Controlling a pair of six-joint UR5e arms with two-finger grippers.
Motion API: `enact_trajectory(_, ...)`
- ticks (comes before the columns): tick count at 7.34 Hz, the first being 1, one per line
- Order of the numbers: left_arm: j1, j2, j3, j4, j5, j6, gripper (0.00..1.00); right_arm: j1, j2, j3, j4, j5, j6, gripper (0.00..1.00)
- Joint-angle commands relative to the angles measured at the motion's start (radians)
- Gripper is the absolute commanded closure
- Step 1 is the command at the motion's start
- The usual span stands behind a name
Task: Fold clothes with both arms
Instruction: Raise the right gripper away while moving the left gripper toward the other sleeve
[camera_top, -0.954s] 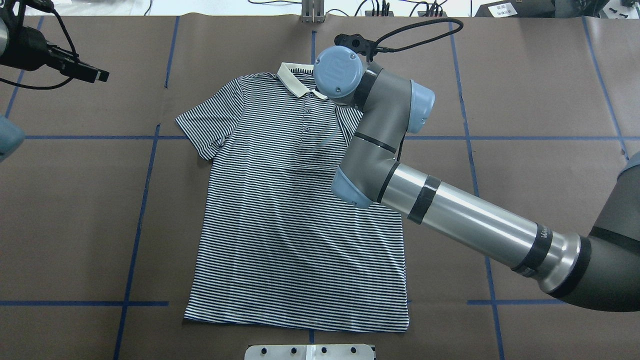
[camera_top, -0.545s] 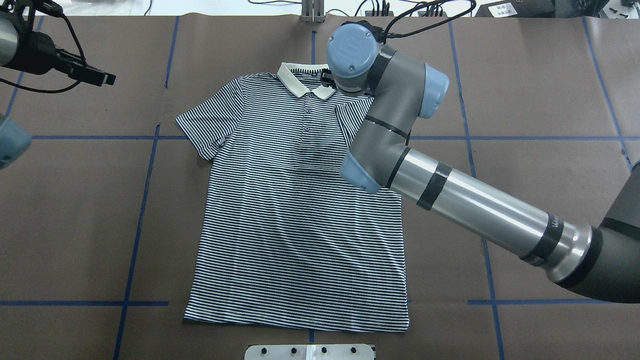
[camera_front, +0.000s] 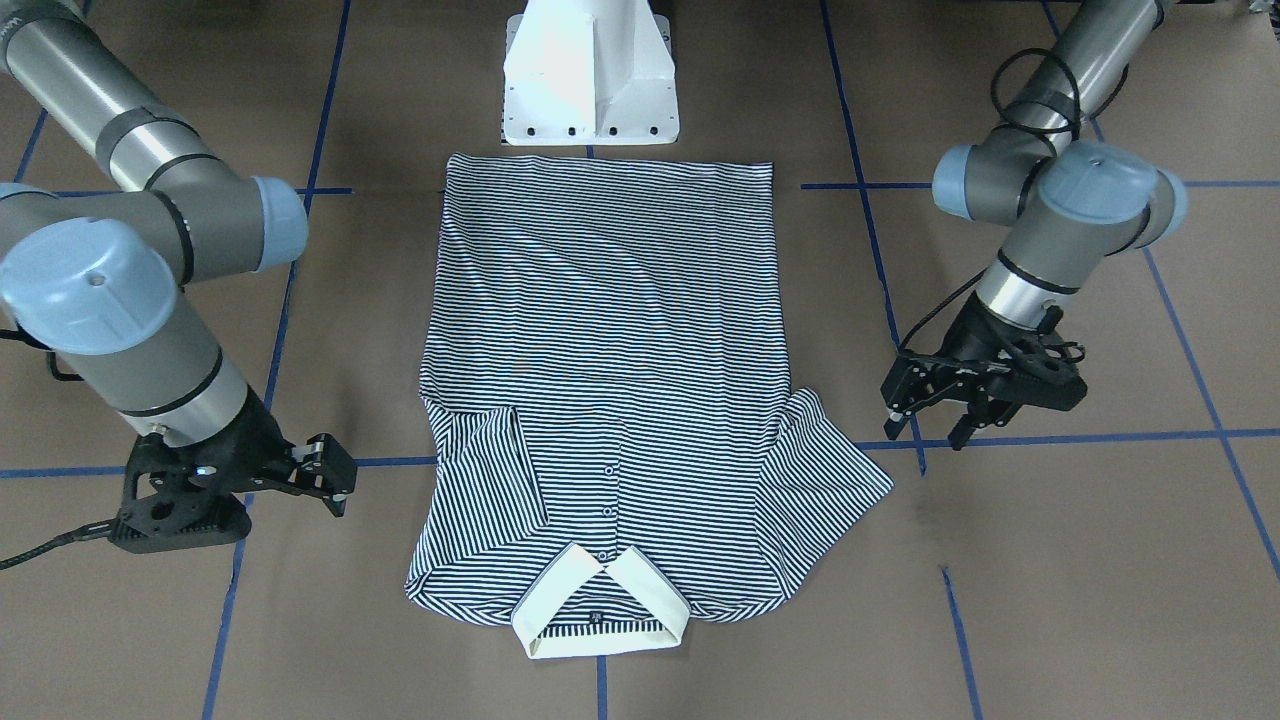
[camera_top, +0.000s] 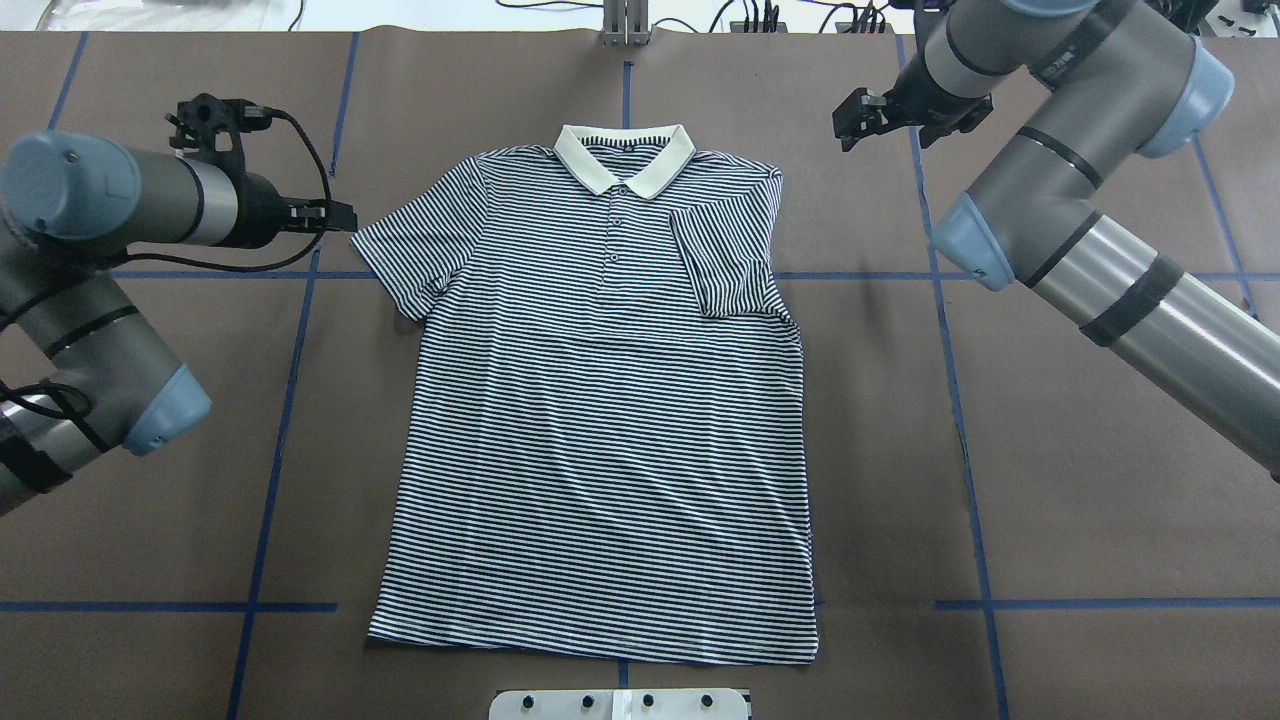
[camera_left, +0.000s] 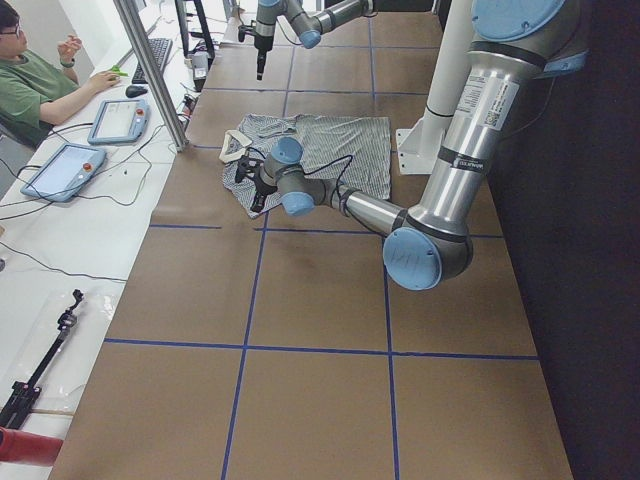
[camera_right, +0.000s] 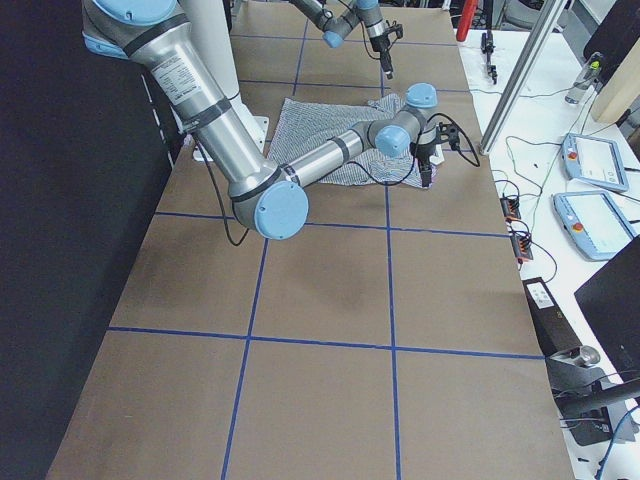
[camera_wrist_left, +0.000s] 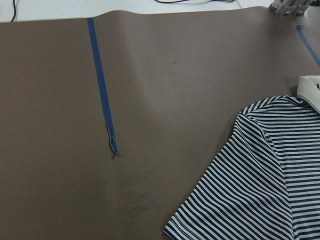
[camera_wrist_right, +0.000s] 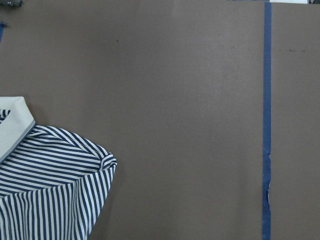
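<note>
The striped polo shirt (camera_top: 600, 420) lies flat and face up on the brown table, cream collar (camera_top: 625, 160) at the far edge. Its sleeve on my right side (camera_top: 725, 260) is folded inward over the chest; the other sleeve (camera_top: 420, 245) lies spread out. My left gripper (camera_top: 335, 215) hovers just outside that spread sleeve, open and empty; in the front-facing view this left gripper (camera_front: 935, 415) shows its fingers apart. My right gripper (camera_top: 865, 112) hangs off the shirt beyond the collar's right side, open, holding nothing. The left wrist view shows the spread sleeve (camera_wrist_left: 250, 190), the right wrist view the folded shoulder (camera_wrist_right: 55, 185).
Blue tape lines (camera_top: 290, 380) cross the brown table cover. The white pedestal base (camera_front: 590, 75) stands at the shirt's hem side. A metal post (camera_left: 150, 70) and tablets (camera_left: 60, 170) sit past the far edge, where a person (camera_left: 35, 85) is seated.
My right arm has pulled away from the collar and shoulder to the far right, uncovering the folded-in sleeve. The left arm has swung in toward the spread sleeve.
</note>
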Motion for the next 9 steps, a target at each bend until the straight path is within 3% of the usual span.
enact_trajectory(1, 0.046, -0.038, 0.08, -0.002, 0.086, -0.056, 0.4, 0.01, -0.028, 0.003, 0.041, 0.014, -0.012, 0.0)
enact_trajectory(4, 0.051, -0.093, 0.176, -0.006, 0.115, -0.025, 0.4, 0.01, -0.029, 0.005, 0.042, 0.013, -0.006, 0.0)
enact_trajectory(9, 0.054, -0.095, 0.19, -0.007, 0.115, 0.02, 0.46, 0.01, -0.031, 0.003, 0.042, 0.011, -0.004, 0.0)
